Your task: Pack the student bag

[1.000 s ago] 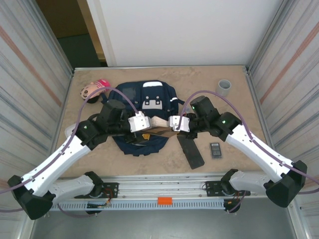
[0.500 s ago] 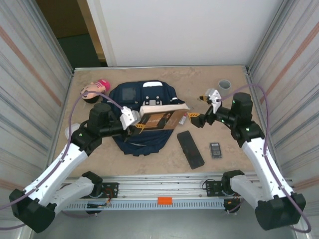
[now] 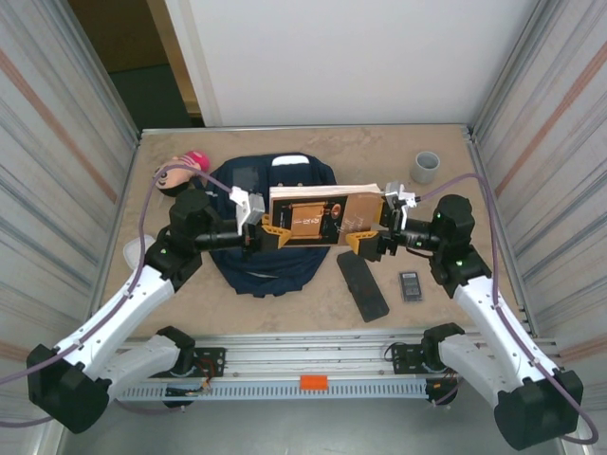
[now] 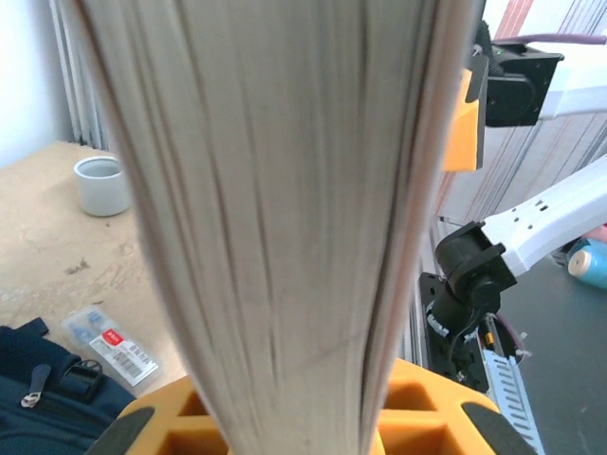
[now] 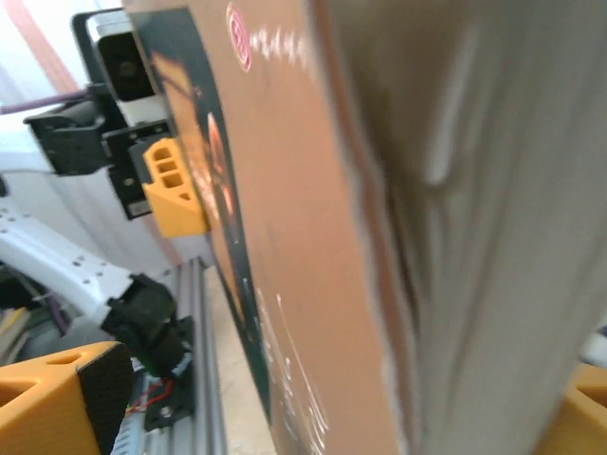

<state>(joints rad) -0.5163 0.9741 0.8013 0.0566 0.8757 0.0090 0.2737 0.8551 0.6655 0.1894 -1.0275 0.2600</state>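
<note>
A thick book [image 3: 322, 216] with a brown cover hangs level above the student bag [image 3: 266, 267], a navy backpack lying flat on the table. My left gripper [image 3: 264, 230] is shut on the book's left end. In the left wrist view the page edges [image 4: 285, 190] run up from between the orange fingers [image 4: 427, 417]. My right gripper [image 3: 372, 232] is at the book's right end with its jaws wide around it. In the right wrist view the brown cover [image 5: 313, 237] stands clear of the left orange finger [image 5: 57, 393].
A grey cup [image 3: 426, 167] stands at the back right. A long black case [image 3: 363, 284] and a small dark device [image 3: 410, 284] lie right of the bag. A pink and tan toy [image 3: 178, 171] lies at the back left.
The right gripper let go of the book, swung out to the right and came back open around its right end. The left gripper closed on the book, which rose and turned cover-up.
</note>
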